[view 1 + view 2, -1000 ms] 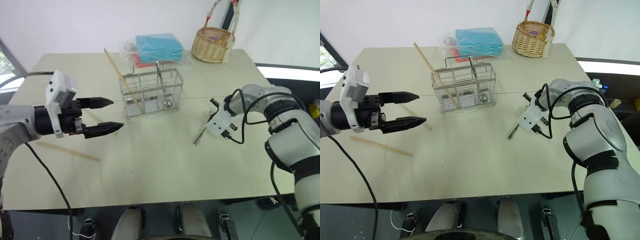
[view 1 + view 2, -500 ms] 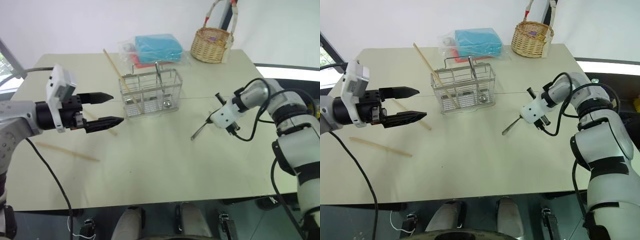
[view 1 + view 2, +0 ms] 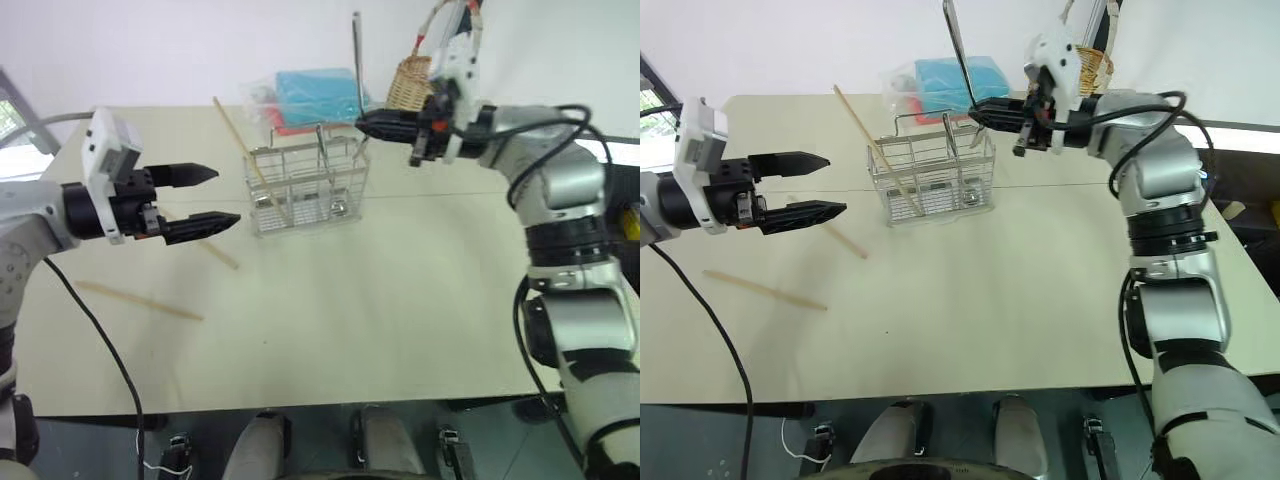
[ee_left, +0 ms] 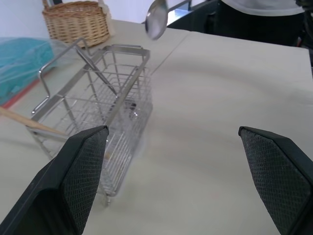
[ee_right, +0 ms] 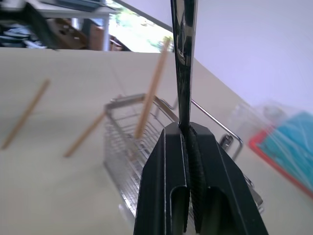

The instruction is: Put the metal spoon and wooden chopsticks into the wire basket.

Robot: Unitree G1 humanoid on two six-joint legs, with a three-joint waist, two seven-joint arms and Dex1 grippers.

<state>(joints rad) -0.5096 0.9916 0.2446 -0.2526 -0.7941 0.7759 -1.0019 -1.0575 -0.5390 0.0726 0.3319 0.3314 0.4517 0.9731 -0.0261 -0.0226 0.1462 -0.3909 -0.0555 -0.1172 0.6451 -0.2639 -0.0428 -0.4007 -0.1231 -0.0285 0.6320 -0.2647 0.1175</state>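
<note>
Table: pale beige table [image 3: 330, 320] in front of a white wall, everything laid out on it.
Metal spoon: the metal spoon [image 3: 957, 50] stands upright in the air, pinched at its lower end by the right gripper [image 3: 980, 109]; its handle rises straight above the fingers.
Right gripper: jaws fully closed on the spoon, held above the right end of the wire basket [image 3: 305, 190], not touching it.
Wire basket: sits on the table just below the right gripper, between the two grippers.
Wooden chopsticks: one chopstick [image 3: 243, 153] leans tilted in the basket's left compartment, its top sticking out; one chopstick [image 3: 140, 301] lies flat below the left gripper [image 3: 222, 196]; a third [image 3: 220, 254] lies just beneath its fingertips.
Left gripper: jaws spread wide, holding nothing, hanging above the table left of the basket and pointing toward it.
Behind: blue packet [image 3: 320, 95] and wicker basket [image 3: 410, 85] beyond the right gripper.
</note>
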